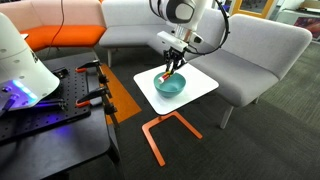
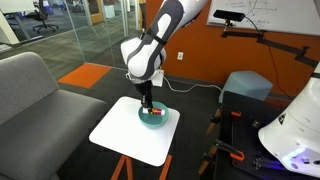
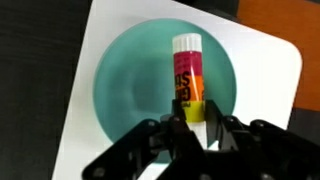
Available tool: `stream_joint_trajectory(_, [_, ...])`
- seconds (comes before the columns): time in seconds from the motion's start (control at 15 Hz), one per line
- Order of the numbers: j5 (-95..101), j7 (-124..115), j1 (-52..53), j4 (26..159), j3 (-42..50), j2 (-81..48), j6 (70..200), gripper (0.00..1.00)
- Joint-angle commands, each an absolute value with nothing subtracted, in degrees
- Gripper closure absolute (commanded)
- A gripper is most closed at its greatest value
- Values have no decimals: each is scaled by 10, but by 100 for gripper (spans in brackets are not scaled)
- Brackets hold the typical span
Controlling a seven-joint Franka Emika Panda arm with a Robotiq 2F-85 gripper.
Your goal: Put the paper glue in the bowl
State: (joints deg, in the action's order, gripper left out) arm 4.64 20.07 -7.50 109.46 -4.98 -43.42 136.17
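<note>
The jaws are shut tight on the paper glue (image 3: 188,78). They hold it by the yellow band near its bottom end only, so most of the stick pokes out past them, white cap (image 3: 186,42) first. That is a small hold on a smooth thing. I think the stick could slip or tip if the arm jerks.

Right under the glue is the bowl (image 3: 130,85). In the wrist view the stick lies across the middle of the teal circle, a bit toward one side. In an exterior view the jaws hang just over the bowl (image 1: 170,87), and the red of the glue (image 1: 172,73) shows at the rim. I cannot tell if the stick touches the inside yet.

If the jaws let go from too high, the stick may bounce, and it is round, so it may roll. The sides of the bowl should catch it, I guess. If the jaws go lower, they could bump the rim and push or tip the bowl.

The bowl sits on the white worktop (image 3: 265,80), with bare space all round it. A stick that hops out could roll to the edge and drop to the dark floor (image 1: 260,140), beside the thin orange legs (image 1: 165,130). Further back is the grey sofa (image 1: 250,55), well apart from all this.
</note>
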Motion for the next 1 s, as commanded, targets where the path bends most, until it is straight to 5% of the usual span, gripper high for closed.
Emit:
stream_joint_trajectory(0.0, [29, 162, -69, 1124, -41, -416, 1392, 46])
stream_joint_trajectory(0.13, [28, 147, -66, 1131, -38, -412, 1403, 44])
stream_joint_trajectory(0.53, [33, 131, -46, 1173, -42, -341, 1357, 1])
stream_joint_trajectory(0.93, [29, 95, -14, 1242, -43, -238, 1314, 0])
